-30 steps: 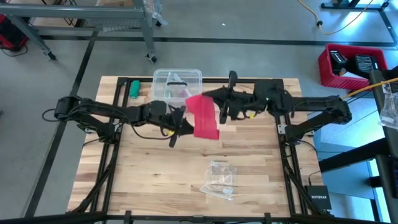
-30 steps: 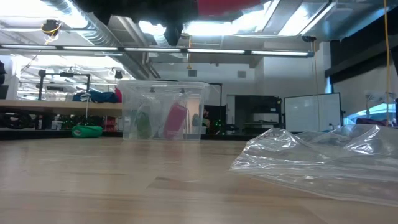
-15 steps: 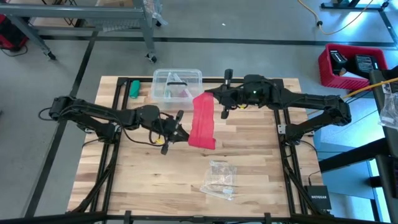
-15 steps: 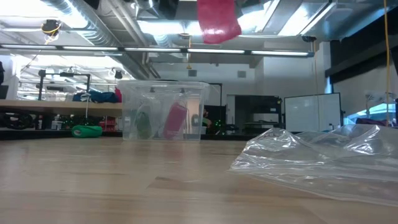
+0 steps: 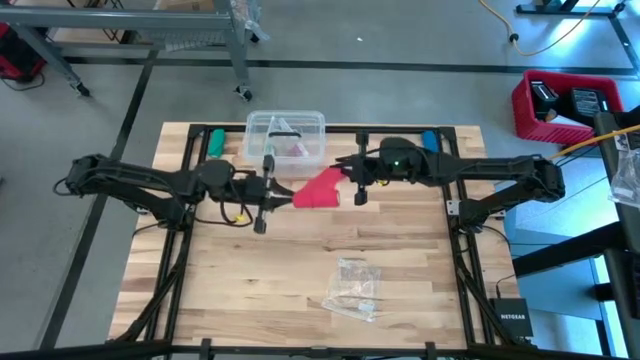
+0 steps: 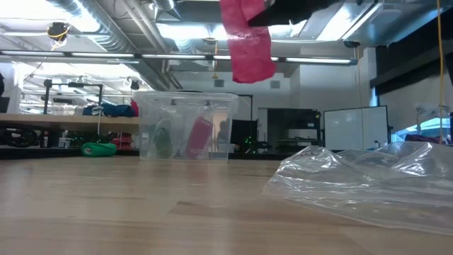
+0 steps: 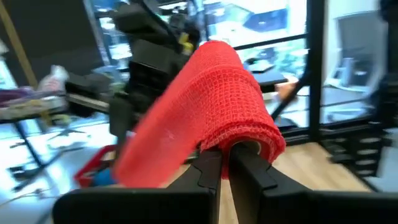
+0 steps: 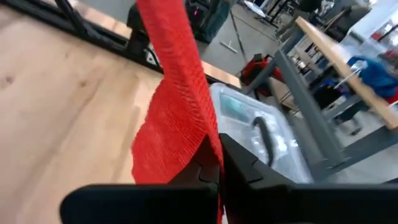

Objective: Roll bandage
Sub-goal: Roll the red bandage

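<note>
The bandage point(image 5: 320, 188), a red-pink strip of stretchy cloth, hangs in the air over the table's far middle, clear of the wood. In the low view its loose part point(image 6: 248, 42) dangles high above the table. My left gripper point(image 5: 288, 196) comes from the table's left and is shut on one part of it. My right gripper point(image 5: 346, 173) comes from the right and is shut on another part. In each wrist view the strip runs off toward the other arm. My left gripper pinches the bandage between its two fingers point(image 7: 211, 171), where the cloth bends over the fingertips point(image 7: 249, 134). The fingers lie level, coming from the table's left. The strip runs away slanting toward the other gripper, lifted clear. My right gripper pinches the strip point(image 8: 205, 134) between its two fingers, coming from the table's right and tipped slightly down. One stretch point(image 8: 165, 37) rises away from the fingers, fairly straight. A wider flap point(image 8: 165, 149) hangs slack below, clear of the table.
A clear plastic box point(image 5: 286, 135) stands at the far edge behind the grippers, with a red-pink roll inside. A green roll point(image 5: 215, 141) lies to its left and a blue thing point(image 5: 430, 139) to its right. A crumpled clear wrapper point(image 5: 354, 287) lies in the near middle.
My right gripper has sunk and rolled, carrying the bandage lower; its hanging part has come down into the low view. My left gripper has drawn back toward the table's left, risen and rolled. Both have stayed shut on the cloth.
</note>
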Robot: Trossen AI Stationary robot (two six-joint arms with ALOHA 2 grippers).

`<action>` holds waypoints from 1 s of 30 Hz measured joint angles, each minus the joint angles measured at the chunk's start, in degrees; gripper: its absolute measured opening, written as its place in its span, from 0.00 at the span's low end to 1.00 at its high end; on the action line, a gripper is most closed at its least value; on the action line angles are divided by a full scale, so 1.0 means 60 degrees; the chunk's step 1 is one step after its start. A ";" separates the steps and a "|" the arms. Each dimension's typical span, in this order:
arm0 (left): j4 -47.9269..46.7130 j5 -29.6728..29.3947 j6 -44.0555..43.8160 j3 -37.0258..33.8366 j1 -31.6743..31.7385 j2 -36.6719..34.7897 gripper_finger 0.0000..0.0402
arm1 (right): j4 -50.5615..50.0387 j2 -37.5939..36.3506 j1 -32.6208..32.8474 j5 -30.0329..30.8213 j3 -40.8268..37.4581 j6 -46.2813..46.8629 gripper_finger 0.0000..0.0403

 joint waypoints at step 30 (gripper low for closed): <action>-0.0418 -0.2034 0.1126 0.0000 0.0246 -0.0183 0.03 | 0.0674 0.0718 0.0011 -0.1754 -0.0275 0.2870 0.01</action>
